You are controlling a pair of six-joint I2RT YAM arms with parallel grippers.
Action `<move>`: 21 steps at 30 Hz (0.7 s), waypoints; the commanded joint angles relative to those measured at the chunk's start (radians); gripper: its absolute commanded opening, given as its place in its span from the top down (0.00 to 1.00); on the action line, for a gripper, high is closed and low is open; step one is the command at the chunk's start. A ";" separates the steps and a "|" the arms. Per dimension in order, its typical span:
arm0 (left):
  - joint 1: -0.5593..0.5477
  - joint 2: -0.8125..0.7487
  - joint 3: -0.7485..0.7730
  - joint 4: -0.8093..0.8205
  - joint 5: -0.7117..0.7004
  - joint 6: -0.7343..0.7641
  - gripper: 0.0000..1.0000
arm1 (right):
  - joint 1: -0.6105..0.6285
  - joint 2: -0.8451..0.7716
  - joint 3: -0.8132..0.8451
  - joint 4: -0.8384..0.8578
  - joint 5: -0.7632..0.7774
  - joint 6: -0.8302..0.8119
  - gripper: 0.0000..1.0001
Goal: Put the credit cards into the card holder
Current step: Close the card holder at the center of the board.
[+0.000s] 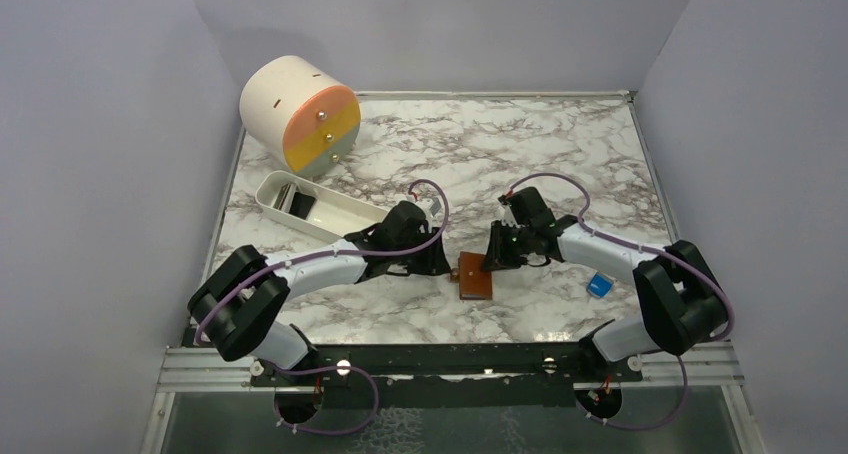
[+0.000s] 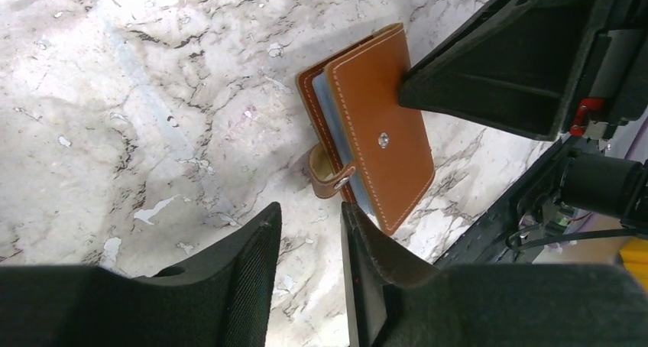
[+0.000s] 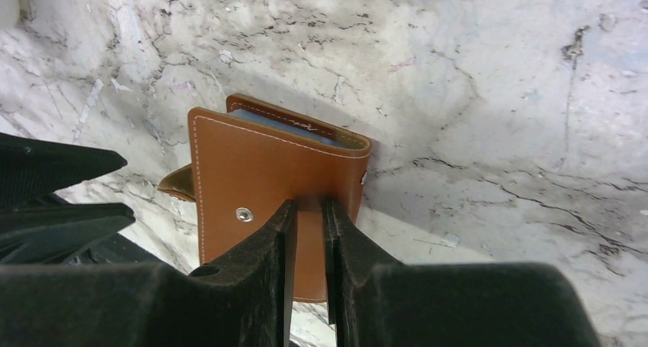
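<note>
The credit cards (image 1: 300,206) sit in the white tray (image 1: 345,214) at ten o'clock, and the card holder (image 1: 475,279) lies nearly shut at six; a slipping fingertip could skid it or drop the cover closed. The left gripper (image 2: 309,217) reaches low from nine o'clock, about a quarter open and empty. The right gripper (image 3: 306,208) leans in from three, jaws narrow over the cover, hold unclear.

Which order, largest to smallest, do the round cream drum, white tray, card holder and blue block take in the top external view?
1. round cream drum
2. white tray
3. card holder
4. blue block
No two look alike in size, so none is left unranked.
</note>
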 commanded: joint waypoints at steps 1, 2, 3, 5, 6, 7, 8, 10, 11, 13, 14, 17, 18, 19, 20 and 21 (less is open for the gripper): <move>0.002 -0.003 -0.013 -0.006 -0.033 -0.020 0.67 | 0.014 -0.026 -0.008 -0.078 0.104 -0.029 0.80; 0.002 0.002 -0.012 -0.008 -0.033 -0.020 0.71 | 0.022 -0.031 -0.003 -0.080 0.103 -0.021 0.80; 0.003 0.008 -0.012 -0.004 -0.033 -0.022 0.73 | 0.030 -0.032 0.002 -0.081 0.101 -0.016 0.81; 0.002 0.015 -0.018 0.018 -0.025 -0.032 0.76 | 0.049 -0.021 0.021 -0.090 0.111 -0.008 0.81; 0.002 0.021 -0.021 0.039 -0.020 -0.038 0.76 | 0.060 -0.014 0.032 -0.099 0.119 -0.005 0.81; 0.002 0.027 -0.021 0.050 -0.014 -0.044 0.76 | 0.070 -0.007 0.042 -0.105 0.123 -0.003 0.81; 0.003 0.035 -0.021 0.057 -0.008 -0.048 0.76 | 0.079 -0.005 0.051 -0.107 0.125 0.001 0.81; 0.003 0.050 -0.018 0.068 0.007 -0.051 0.76 | 0.099 -0.005 0.067 -0.108 0.128 0.007 0.81; 0.003 0.056 -0.018 0.073 0.012 -0.051 0.76 | 0.110 -0.003 0.078 -0.111 0.130 0.011 0.81; 0.002 0.062 -0.019 0.076 0.016 -0.051 0.76 | 0.131 0.004 0.101 -0.119 0.136 0.019 0.81; 0.002 0.065 -0.021 0.076 0.017 -0.050 0.76 | 0.142 0.008 0.108 -0.124 0.141 0.024 0.82; 0.002 0.063 -0.024 0.077 0.014 -0.049 0.76 | 0.163 0.024 0.132 -0.131 0.147 0.033 0.82; 0.002 0.061 -0.026 0.077 0.013 -0.049 0.76 | 0.169 0.028 0.138 -0.132 0.148 0.035 0.82; 0.003 0.059 -0.025 0.074 0.011 -0.049 0.76 | 0.177 0.033 0.143 -0.132 0.150 0.037 0.82; 0.002 0.058 -0.024 0.069 0.008 -0.049 0.76 | 0.184 0.039 0.147 -0.130 0.150 0.038 0.82; 0.002 0.057 -0.022 0.063 0.007 -0.048 0.76 | 0.191 0.046 0.150 -0.127 0.151 0.040 0.82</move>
